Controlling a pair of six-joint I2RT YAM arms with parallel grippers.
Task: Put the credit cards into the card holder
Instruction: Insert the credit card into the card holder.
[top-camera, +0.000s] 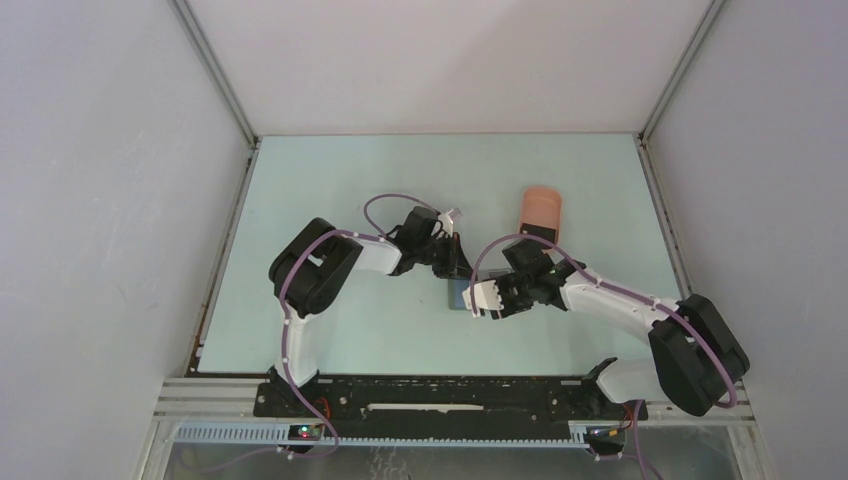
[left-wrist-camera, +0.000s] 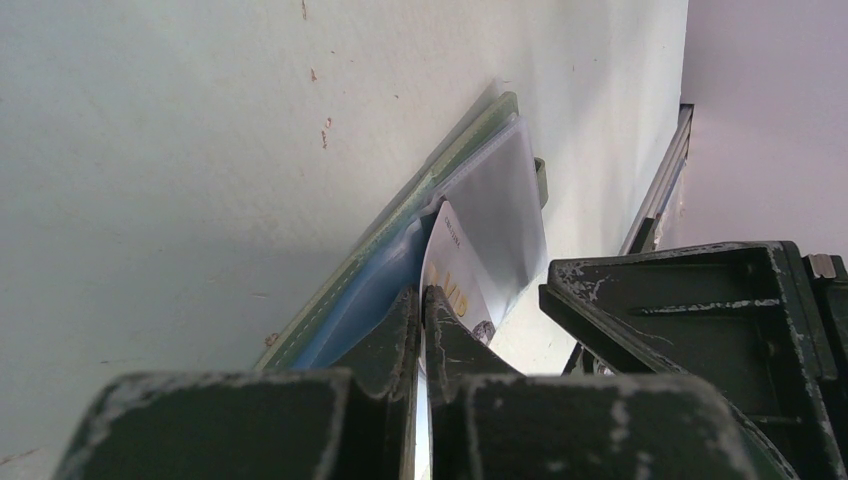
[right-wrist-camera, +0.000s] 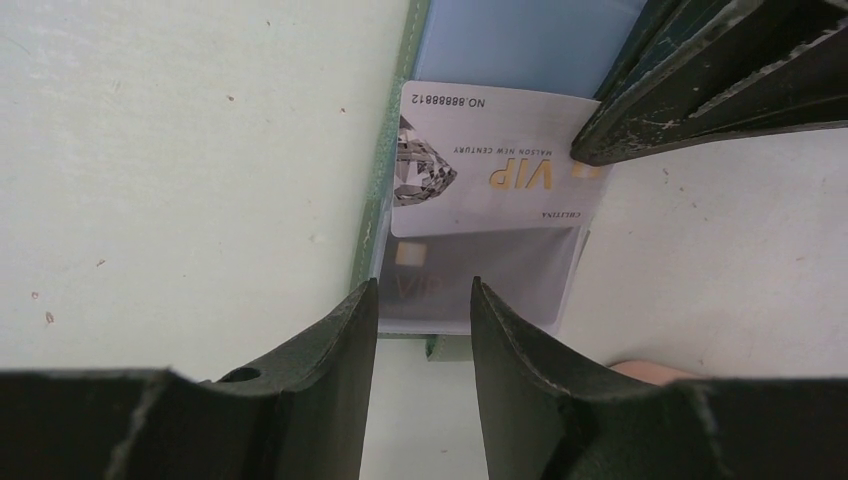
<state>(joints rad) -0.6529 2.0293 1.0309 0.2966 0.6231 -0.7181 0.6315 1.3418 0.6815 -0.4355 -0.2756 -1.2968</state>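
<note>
Clamped in my left gripper (left-wrist-camera: 422, 295): silver card (right-wrist-camera: 480, 175), still outside the card holder's (right-wrist-camera: 510, 45) clear sleeve. My right gripper (right-wrist-camera: 425, 300) hovers half-open, empty, at its edge.

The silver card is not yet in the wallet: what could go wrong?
The silver card is not yet in the clear pocket of the card holder; pushed askew, it may jam or bend. The left fingers pinch just its edge, so it could slip. The right fingers stand open, so the holder might slide.
</note>
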